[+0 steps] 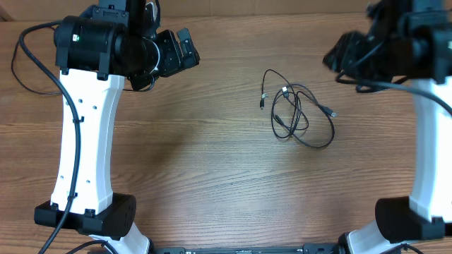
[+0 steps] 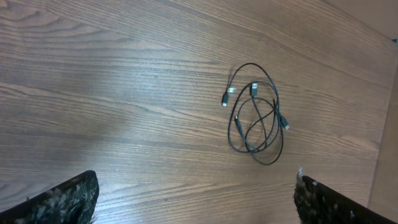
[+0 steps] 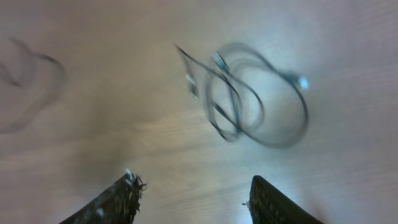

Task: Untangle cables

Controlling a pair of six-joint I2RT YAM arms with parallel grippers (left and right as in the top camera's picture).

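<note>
Cables (image 1: 300, 116) lie loose on the counter (image 1: 212, 176) as one small tangle of overlapping loops, held by neither hand.

The right hand (image 3: 194, 183) has its fingers (image 3: 124, 199) apart with only bare counter between them. The tangle sits ahead of the fingertips, not touching, with its long axis running side to side across the hand's line of approach.

The left hand (image 2: 194, 186) is spread wide and empty. The tangle lies well ahead of it, offset toward its right finger, with the long axis pointing away from the hand.

The overhead view shows that the right hand is nearer. The left wrist view is sharp and resolves three plug ends (image 2: 254, 88) and the strand crossings. The right wrist view is blurred but still shows plug ends and strand crossings.
</note>
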